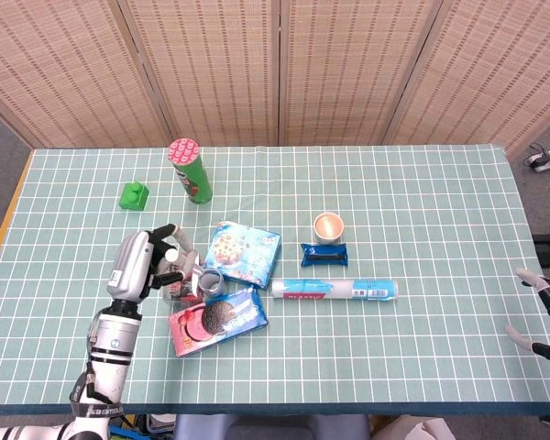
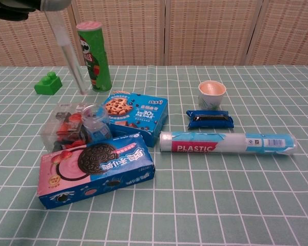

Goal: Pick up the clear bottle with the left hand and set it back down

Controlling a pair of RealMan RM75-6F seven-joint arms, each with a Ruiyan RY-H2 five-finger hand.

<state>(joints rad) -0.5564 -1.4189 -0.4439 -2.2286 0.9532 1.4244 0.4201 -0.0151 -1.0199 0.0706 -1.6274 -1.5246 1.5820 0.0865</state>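
The clear bottle point(image 2: 96, 123) stands open-mouthed on the table point(image 2: 236, 205) between a clear snack box point(image 2: 64, 127) and a blue biscuit box point(image 2: 136, 115); from above the bottle point(image 1: 209, 281) shows as a ring. My left hand point(image 1: 145, 261) is raised to the left of it and pinches the bottle's white cap point(image 1: 170, 254), from which a clear tube point(image 2: 69, 51) hangs free above the table. Only the hand's underside point(image 2: 25, 4) shows at the chest view's top edge. My right hand point(image 1: 543, 307) hovers open at the table's far right edge.
A blue-and-pink cookie box point(image 2: 95, 169) lies in front of the bottle. A green chip can point(image 2: 94, 55) and a green block point(image 2: 47, 83) stand behind. A plastic-wrap roll point(image 2: 228, 142), a dark blue packet point(image 2: 210, 119) and a small cup point(image 2: 212, 94) sit to the right.
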